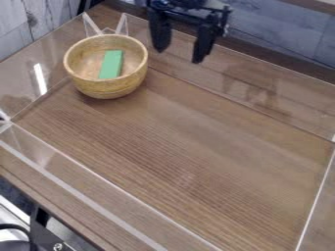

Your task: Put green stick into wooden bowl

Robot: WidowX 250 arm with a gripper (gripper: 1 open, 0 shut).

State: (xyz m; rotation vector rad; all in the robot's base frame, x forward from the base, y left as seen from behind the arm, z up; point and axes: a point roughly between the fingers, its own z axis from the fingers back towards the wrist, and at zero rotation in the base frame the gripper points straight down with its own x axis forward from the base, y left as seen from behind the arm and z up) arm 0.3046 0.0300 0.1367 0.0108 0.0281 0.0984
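The wooden bowl (108, 69) is round and light tan, standing at the back left of the table. Inside it lies the green stick (112, 64), a flat bright green block resting on the bowl's floor. My gripper (182, 46) hangs at the back, to the right of the bowl and apart from it. Its two black fingers point down and stand wide open with nothing between them.
A low clear plastic wall (37, 80) runs around the wooden tabletop (197, 147), with its front edge near the bottom of the view. A grey wall stands behind the table.
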